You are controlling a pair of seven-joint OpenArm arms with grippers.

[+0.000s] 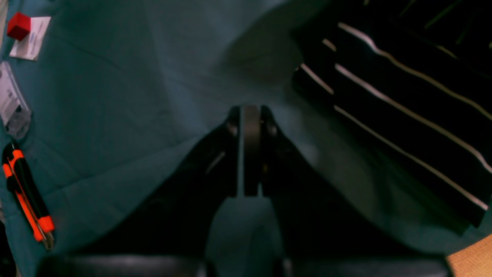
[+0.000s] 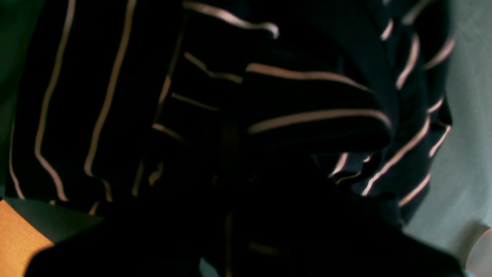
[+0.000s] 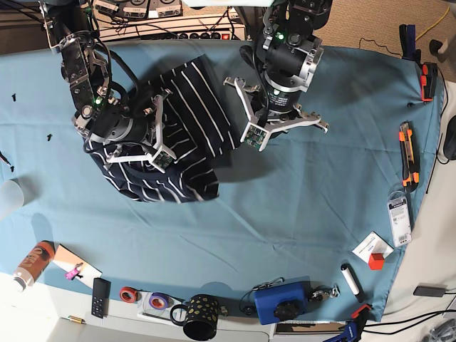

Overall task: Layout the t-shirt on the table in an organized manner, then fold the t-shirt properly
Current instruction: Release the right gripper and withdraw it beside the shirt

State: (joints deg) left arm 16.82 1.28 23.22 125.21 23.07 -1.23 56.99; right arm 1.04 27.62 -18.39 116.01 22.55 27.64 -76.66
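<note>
The t-shirt [image 3: 189,107], dark navy with thin white stripes, lies bunched at the table's [image 3: 299,214] back left. My right gripper [image 3: 162,153] is down in its folds; in the right wrist view the t-shirt [image 2: 96,96] fills the frame and the dark fingers close on bunched cloth. My left gripper [image 1: 250,115] hovers shut and empty over bare teal table [image 1: 115,96], just beside the t-shirt's edge [image 1: 403,96]. In the base view the left gripper [image 3: 255,139] stands right of the shirt.
An orange cutter [image 3: 406,153], a clear packet [image 3: 399,217] and a red cube [image 3: 375,261] lie along the right edge. A black mug [image 3: 199,317], blue device [image 3: 281,303], tape rolls [image 3: 153,301] and a can [image 3: 32,263] line the front.
</note>
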